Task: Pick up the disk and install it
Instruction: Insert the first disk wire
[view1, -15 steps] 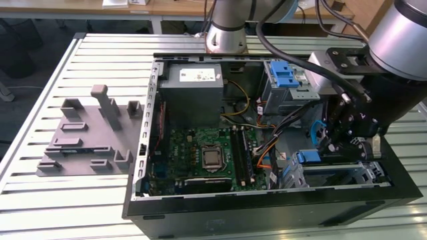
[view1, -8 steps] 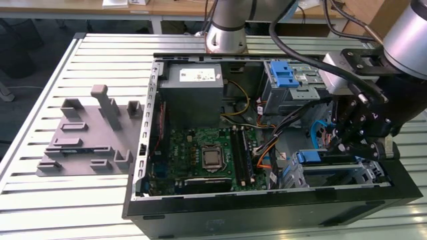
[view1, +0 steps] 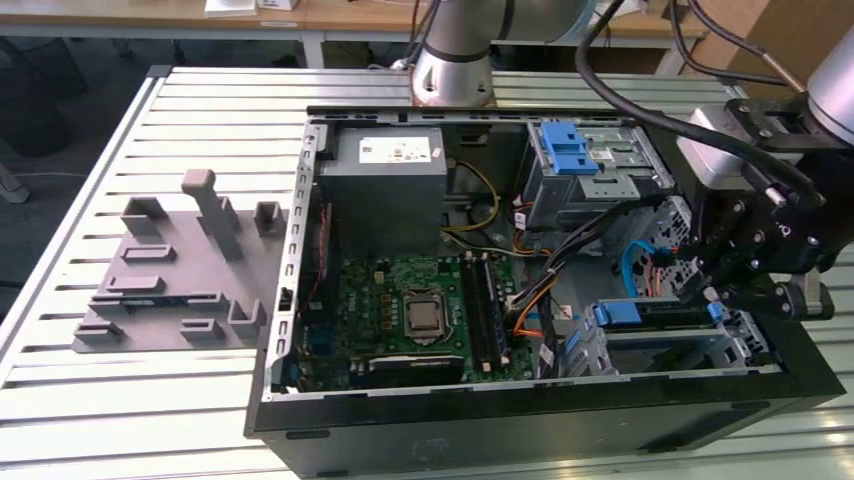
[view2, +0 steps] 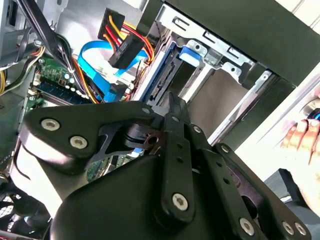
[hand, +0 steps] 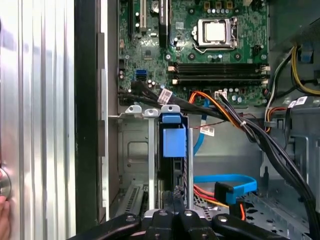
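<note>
Open computer case (view1: 320, 250) on the tabletop (view1: 174, 400); at the exterior view's right, the disk (view1: 654, 316) stands on edge in its bay, long axis along the slot, directly beneath the gripper (view1: 747, 290), whose jaws are shut.

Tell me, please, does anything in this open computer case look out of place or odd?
Nothing looks damaged or spilled. One oddity: a person's hand rests beside the case in the second wrist view, near the gripper. The disk stands edge-up in its bay, blue rail showing.
</note>
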